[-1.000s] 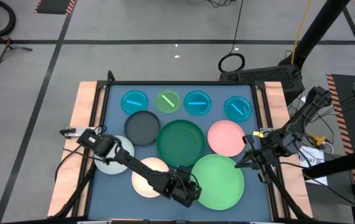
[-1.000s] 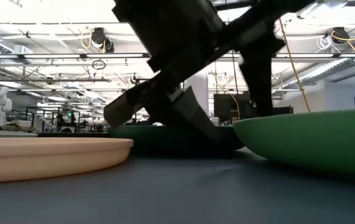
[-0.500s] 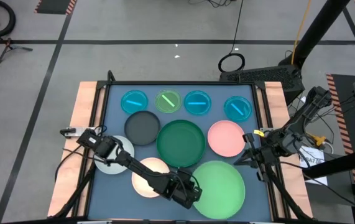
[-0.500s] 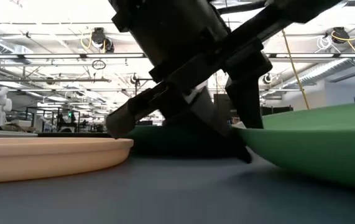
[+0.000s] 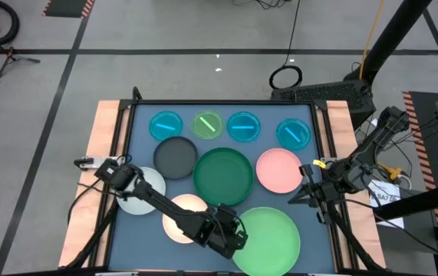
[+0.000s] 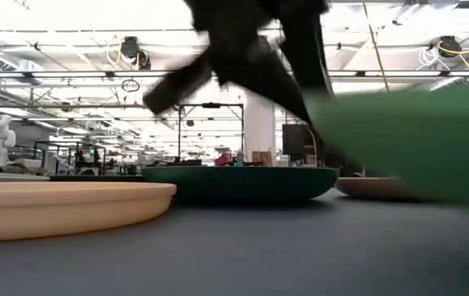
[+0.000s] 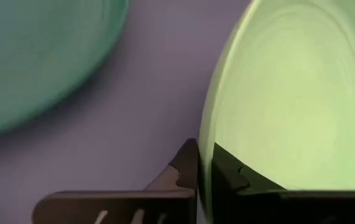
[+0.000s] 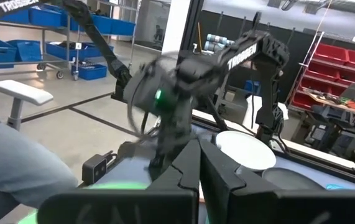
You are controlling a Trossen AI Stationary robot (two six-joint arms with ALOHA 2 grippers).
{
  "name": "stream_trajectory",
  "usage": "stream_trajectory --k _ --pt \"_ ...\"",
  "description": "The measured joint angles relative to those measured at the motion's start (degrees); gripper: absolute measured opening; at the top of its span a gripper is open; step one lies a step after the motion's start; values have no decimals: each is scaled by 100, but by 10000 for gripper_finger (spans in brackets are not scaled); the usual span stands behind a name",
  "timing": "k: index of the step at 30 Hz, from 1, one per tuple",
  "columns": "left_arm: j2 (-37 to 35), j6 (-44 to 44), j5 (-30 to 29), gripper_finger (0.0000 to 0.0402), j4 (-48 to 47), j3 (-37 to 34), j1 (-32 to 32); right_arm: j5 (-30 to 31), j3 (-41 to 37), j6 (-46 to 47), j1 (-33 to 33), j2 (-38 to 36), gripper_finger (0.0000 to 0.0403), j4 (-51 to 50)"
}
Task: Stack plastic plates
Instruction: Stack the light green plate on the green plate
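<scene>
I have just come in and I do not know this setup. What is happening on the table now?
The left gripper is shut on the rim of the light green plate at the table's near edge; in the low view that plate is off the mat. The other plates, like the dark green plate, lie unstacked. The right gripper waits at the table's right edge.

The light green plate [image 5: 267, 239] is cut off by the near edge in the high view and blurred in the low view. The left arm partly covers the cream plate [image 5: 182, 217] and the pale grey plate [image 5: 143, 193].

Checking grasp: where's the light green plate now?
High view: light green plate at the table's front edge, right of the cream plate, its left rim pinched by the left tool.
</scene>
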Motion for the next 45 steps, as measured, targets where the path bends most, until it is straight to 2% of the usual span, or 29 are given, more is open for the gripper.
stream_trajectory --k 12,16,19,26,31,34,45 --pt "-1643 915 -529 11 -3469 377 224 -15 0 82 0 -2 0 9" --pt "-2085 1006 -892 11 -4590 377 494 -17 0 166 0 -2 0 -3" --pt "-2280 1192 -949 11 -5111 377 841 -20 0 242 0 -2 0 -2" --pt "-2276 2352 -685 11 -5103 377 1702 -20 0 295 0 -2 0 -4" --pt "-2252 2867 -590 11 -4949 375 2193 -20 0 455 0 -2 0 -113" --pt "-2252 3006 -385 12 -4943 375 2382 -22 0 529 0 -2 0 -166" --pt "-1926 2967 -389 43 -4795 372 2519 -22 0 577 0 -2 0 -157"
